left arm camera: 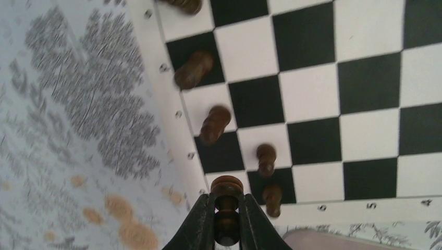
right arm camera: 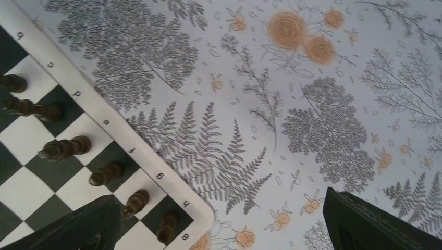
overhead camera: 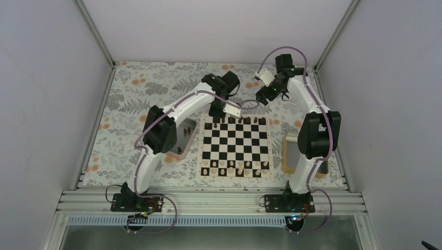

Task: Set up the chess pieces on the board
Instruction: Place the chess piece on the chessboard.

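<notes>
Closest to the left wrist camera, the left gripper (left arm camera: 227, 200) has its two black fingers (left arm camera: 200, 225) pinched on the waist of a dark brown chess piece (left arm camera: 226, 183). The piece's rounded head points toward the palm and its long axis runs along the fingers. It hangs over the corner of the board (overhead camera: 234, 147), where the lettered and numbered borders meet, and whether its foot touches the square is hidden.

The corner square seems to lie straight ahead along that axis, so the placement likely needs a plain descent without sideways travel. The black square next along the back row is bare. Beyond it stand other dark back-row pieces (left arm camera: 213, 124), somewhat tilted in this view. The nearest dark pawn (left arm camera: 271, 199) stands just beside the held piece, so a drift that way could knock it.

The right gripper (right arm camera: 221, 208) is spread wide with nothing between its fingers. It hovers over the cloth just past the opposite far corner, so the left arm is clearly the nearer one.

From above, dark pieces fill part of the far rows and pale cream pieces (overhead camera: 235, 166) line the near rows. A pinkish tray (overhead camera: 191, 136) beside the board's left edge holds a few more dark pieces (overhead camera: 183, 130). Everything rests on a floral-printed cloth (overhead camera: 156, 83) inside plain white walls (overhead camera: 47, 78) with aluminium framing.
</notes>
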Tool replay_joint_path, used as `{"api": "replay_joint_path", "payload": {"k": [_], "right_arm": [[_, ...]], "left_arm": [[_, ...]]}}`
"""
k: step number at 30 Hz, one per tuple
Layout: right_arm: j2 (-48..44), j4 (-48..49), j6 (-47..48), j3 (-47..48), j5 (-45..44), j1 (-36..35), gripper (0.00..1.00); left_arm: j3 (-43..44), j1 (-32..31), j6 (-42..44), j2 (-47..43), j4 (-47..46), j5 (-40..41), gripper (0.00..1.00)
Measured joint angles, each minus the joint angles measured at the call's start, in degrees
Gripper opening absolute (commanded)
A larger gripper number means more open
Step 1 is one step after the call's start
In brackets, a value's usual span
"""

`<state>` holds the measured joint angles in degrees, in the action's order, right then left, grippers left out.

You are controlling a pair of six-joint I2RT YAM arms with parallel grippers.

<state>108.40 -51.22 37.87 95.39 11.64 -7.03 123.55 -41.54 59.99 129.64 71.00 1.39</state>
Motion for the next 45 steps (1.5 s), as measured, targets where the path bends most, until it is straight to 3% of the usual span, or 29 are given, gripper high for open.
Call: {"api": "replay_joint_path", "payload": {"k": [10, 45], "right_arm": [[0.70, 0.15, -1.11, 0.92, -0.87, 1.55, 1.00], [0.70, -0.11, -1.07, 0.92, -0.39, 1.55, 1.00]], "left_arm": [[3.37, -3.26, 1.07, 4.20, 2.51, -2.23, 0.10], [4.44, -3.37, 2.34, 11.76, 1.79, -2.99, 0.15]]}}
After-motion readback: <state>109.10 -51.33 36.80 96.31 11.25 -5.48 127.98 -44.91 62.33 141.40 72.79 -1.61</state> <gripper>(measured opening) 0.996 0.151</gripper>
